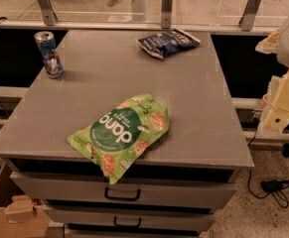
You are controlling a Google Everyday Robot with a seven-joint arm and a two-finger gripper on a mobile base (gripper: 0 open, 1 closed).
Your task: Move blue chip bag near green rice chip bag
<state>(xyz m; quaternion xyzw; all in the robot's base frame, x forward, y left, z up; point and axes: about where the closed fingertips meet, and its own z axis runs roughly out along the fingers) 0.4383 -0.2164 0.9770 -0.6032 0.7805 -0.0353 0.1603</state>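
– As the counter [193, 108] is seen from its near edge, what lies around the two bags?
– A blue-and-silver drink can [48, 54] stands upright near the far left corner, well apart from both bags. Only bare grey surface lies between the blue chip bag [168, 42] and the green rice chip bag [121, 130]. The gripper [282, 108], cream-coloured, hangs beyond the right edge, off the counter. It is wide open.
– Which containers appear, and what do they hold?
– Drawers [121, 195] with dark handles sit beneath the counter, their contents hidden. A cardboard box [0, 207] stands on the floor below the near left corner, and its contents cannot be made out.
– How do the bags lie?
– The blue chip bag lies crumpled by the far edge, toward the far right corner, its long axis roughly along that edge. The green rice chip bag lies at the middle of the near edge. Its long axis runs diagonally from near left to far right, one corner overhangs the edge, and its lettering reads upside down.
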